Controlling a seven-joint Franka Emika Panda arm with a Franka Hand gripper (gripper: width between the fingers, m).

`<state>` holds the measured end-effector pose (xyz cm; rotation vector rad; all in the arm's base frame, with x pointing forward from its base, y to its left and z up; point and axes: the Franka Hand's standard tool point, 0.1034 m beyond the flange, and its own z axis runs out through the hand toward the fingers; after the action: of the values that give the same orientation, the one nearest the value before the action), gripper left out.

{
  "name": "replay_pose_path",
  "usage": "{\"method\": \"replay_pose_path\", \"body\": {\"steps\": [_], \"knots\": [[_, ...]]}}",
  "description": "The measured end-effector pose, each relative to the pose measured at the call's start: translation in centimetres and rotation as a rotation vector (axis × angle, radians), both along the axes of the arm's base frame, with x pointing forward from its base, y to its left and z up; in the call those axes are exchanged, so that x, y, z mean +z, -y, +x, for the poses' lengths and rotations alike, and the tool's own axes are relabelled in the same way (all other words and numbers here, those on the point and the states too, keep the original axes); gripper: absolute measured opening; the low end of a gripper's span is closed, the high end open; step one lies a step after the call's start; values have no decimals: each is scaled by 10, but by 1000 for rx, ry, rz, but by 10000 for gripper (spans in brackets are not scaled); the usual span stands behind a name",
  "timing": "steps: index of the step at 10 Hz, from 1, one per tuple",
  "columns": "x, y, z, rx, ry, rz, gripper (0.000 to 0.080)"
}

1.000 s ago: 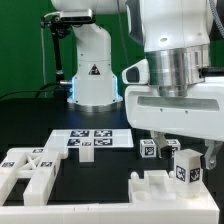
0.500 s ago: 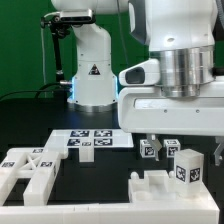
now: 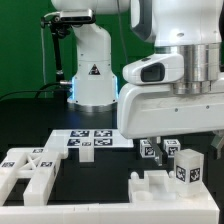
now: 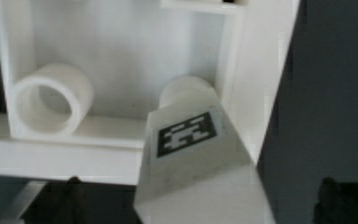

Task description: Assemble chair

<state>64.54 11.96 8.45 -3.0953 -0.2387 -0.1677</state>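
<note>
My gripper (image 3: 181, 142) hangs open above the chair pieces on the exterior view's right. Under it stand small white tagged posts (image 3: 150, 150) (image 3: 187, 168) beside a slotted block (image 3: 158, 190). In the wrist view a white post with a black-and-white tag (image 4: 190, 132) lies between my dark fingertips (image 4: 73, 192), with a gap on each side. Behind it is a white walled piece with a round peg or hole (image 4: 48, 100). A larger white tagged chair piece (image 3: 30, 166) rests at the exterior view's left. Nothing is held.
The marker board (image 3: 92, 140) lies flat in the middle of the black table. The arm's white base (image 3: 92, 75) stands behind it. A dark stand (image 3: 62, 45) rises at the back left.
My gripper has stayed above the tagged posts, and its jaws have spread a little wider. The chair pieces have stayed in place.
</note>
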Motion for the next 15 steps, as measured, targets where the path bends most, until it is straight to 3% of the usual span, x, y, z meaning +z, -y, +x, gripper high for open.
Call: {"method": "replay_pose_path", "body": {"steps": [1, 3, 6, 9, 15], "knots": [[0, 0, 2, 144, 6, -34, 649], [0, 0, 4, 173, 6, -41, 649], [1, 0, 4, 173, 7, -41, 285], [0, 0, 4, 79, 4, -31, 285], [0, 2, 2, -551, 19, 55, 285]]}}
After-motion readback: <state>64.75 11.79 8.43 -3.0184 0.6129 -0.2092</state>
